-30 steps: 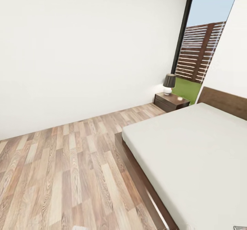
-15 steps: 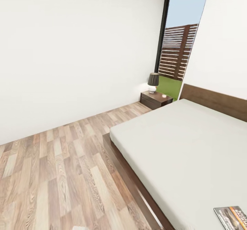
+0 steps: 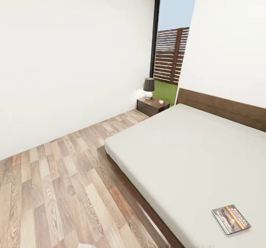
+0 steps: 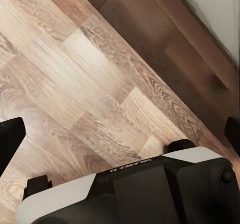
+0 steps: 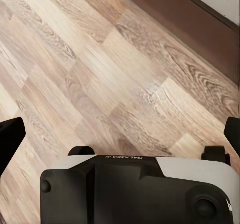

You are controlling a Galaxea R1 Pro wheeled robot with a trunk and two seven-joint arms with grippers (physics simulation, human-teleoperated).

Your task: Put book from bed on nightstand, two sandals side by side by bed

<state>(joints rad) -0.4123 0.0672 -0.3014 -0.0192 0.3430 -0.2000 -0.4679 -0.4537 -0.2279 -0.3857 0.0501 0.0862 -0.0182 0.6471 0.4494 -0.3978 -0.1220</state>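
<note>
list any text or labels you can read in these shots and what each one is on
"GALAXEA": small print on the robot's body in the right wrist view, upside down.
The same small print on the robot's body in the left wrist view, too blurred to read for sure.
White lettering on the book lying on the bed, too small to read.

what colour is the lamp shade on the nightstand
Dark, near black, over a white base. The lamp on the nightstand shows best in the head view.

Dark-shaded lamp (image 3: 149, 87) beside small white object (image 3: 161, 101).
</note>
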